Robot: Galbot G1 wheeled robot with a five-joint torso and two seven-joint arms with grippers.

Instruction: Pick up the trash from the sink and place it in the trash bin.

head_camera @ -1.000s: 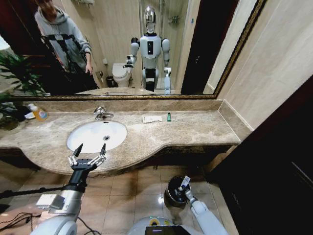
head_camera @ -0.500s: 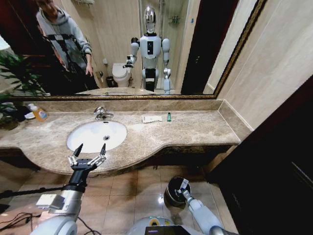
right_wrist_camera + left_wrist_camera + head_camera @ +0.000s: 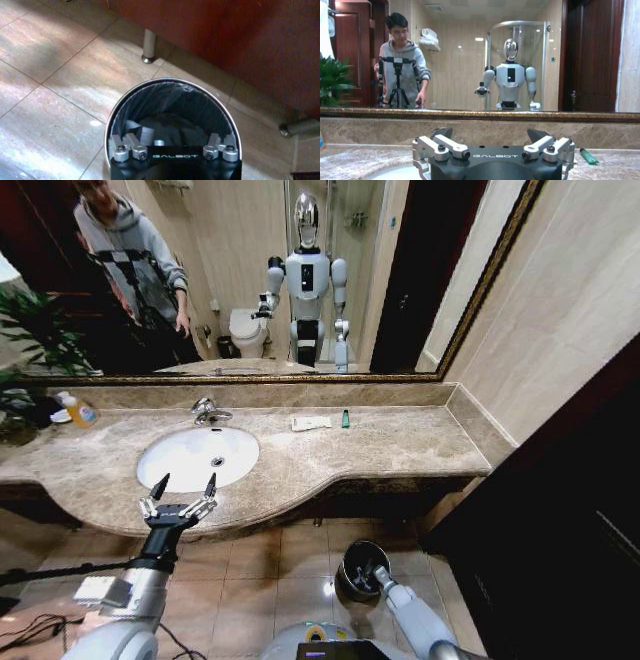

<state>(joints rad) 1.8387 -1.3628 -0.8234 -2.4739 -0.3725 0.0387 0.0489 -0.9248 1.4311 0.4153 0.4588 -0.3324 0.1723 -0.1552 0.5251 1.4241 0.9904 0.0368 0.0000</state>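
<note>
Gone from the right gripper (image 3: 171, 152), jaws now wide over the round black metal-rimmed trash bin (image 3: 347, 562), lower centre: its white item. Left gripper (image 3: 178, 502), also spread, is clear of the white oval sink (image 3: 165, 463).

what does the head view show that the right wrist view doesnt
Only the head view: the white oval sink in the beige-brown marble countertop, the chrome faucet, the flat white rectangular packet, the tiny green piece, the white-capped orange bottle, and the left gripper, open, in front of the counter edge.

Only the right wrist view: a metal cabinet leg on the tiled floor.

Both: the small round black trash bin with shiny metallic rim, the dark liner and pale scraps inside, and the right gripper, open over it.
</note>
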